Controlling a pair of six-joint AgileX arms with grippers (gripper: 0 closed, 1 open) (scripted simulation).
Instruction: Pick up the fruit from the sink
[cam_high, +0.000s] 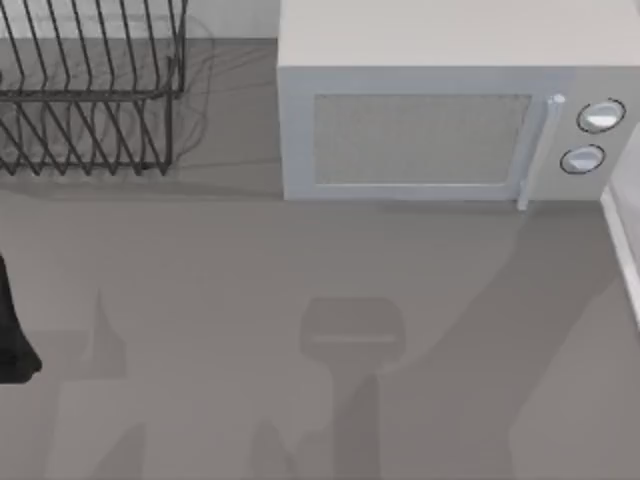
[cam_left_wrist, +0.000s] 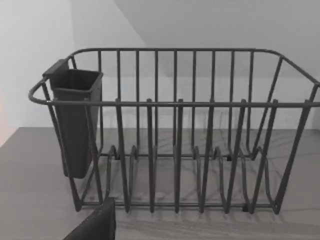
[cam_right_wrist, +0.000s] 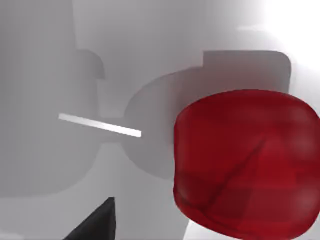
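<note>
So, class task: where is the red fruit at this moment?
The fruit sits close up in the right wrist view, on a pale grey surface, beside a dark fingertip of the right hand.

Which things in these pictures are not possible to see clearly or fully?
- Dish rack: top view, cut off by the upper and left edges.
- Microwave: top view, its right side runs out of the picture.
- Fruit: right wrist view, cut off at the right and lower edges; what it rests on cannot be told.
- Left claw and right claw: open or shut cannot be judged.
</note>
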